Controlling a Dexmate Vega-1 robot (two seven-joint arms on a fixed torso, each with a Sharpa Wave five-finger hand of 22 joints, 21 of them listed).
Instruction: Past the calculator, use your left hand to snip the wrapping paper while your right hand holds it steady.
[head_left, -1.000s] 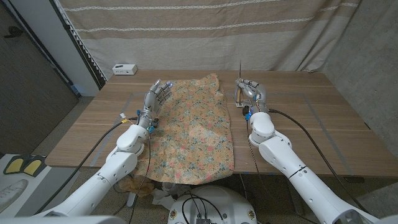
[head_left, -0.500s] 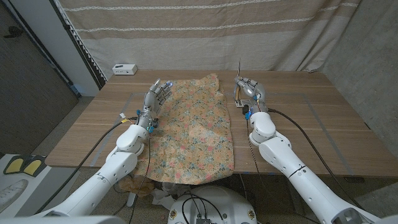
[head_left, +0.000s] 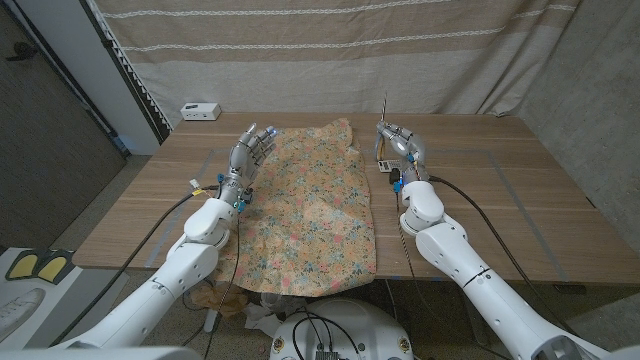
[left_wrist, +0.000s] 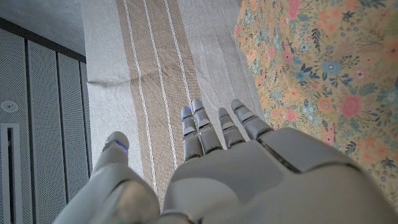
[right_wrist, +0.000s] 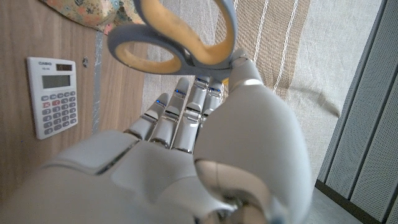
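Silver fingers of the right hand hold a pair of scissors with yellow-lined grey handles. In the head view this hand is up just past the right edge of the wrapping paper, and a thin blade pokes up above it. A white calculator lies on the wooden surface close by this hand. The left hand is over the left edge of the flowery paper, fingers a little apart, holding nothing. The paper lies between both hands and hangs over the near edge.
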